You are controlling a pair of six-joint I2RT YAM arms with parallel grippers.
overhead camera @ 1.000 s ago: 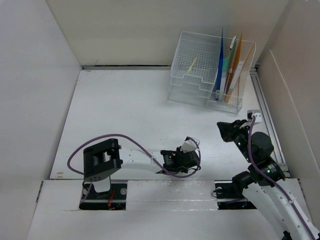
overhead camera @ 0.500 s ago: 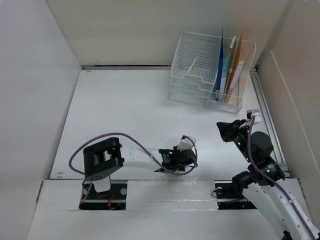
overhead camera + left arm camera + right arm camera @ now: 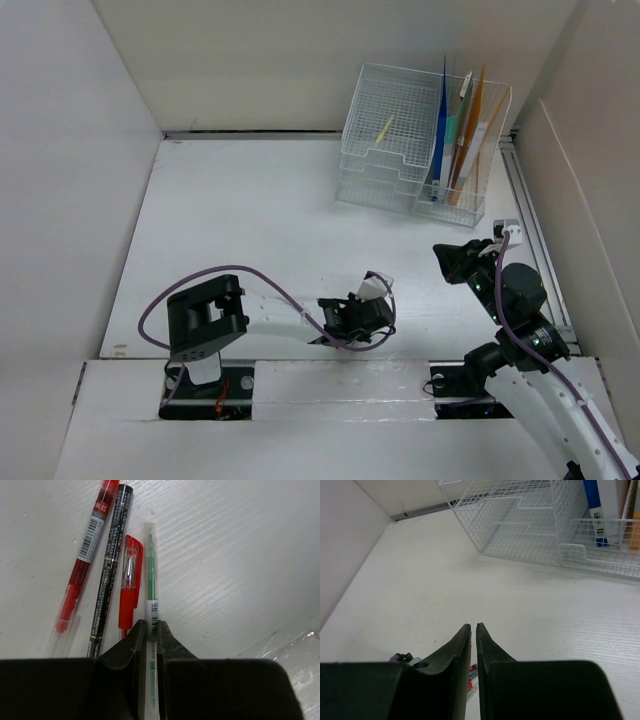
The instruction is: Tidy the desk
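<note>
Found the left gripper [image 3: 151,630] pinched shut on a green pen [image 3: 151,575], with much of the clear barrel projecting beyond the fingertips. Noted three more pens in the same cluster: a red-capped pen [image 3: 129,587] almost touching it, a black pen [image 3: 111,565] and a red pen [image 3: 85,565]. Placed this cluster on the desk [image 3: 250,220], well apart from the wire-mesh file organizer [image 3: 400,140] and toward the near edge. Found the right gripper [image 3: 473,630] narrowed to a slit, holding nothing, poised near the organizer's front.

Judged the step in hand to be lifting the green pen for transfer to the organizer. Recommend:
- Raise it straight up before any sideways travel, to avoid dragging the red-capped pen.
- Watch for the barrel pivoting in so thin a pinch.
- Approach the organizer clear of the right arm.

Recorded a matte white surface with faint streaking, probably smooth enough for round pens to roll. Recorded white panel walls around the desk, upright folders [image 3: 460,130] in the organizer's right section and a slim yellow item [image 3: 385,128] in its top tray.
</note>
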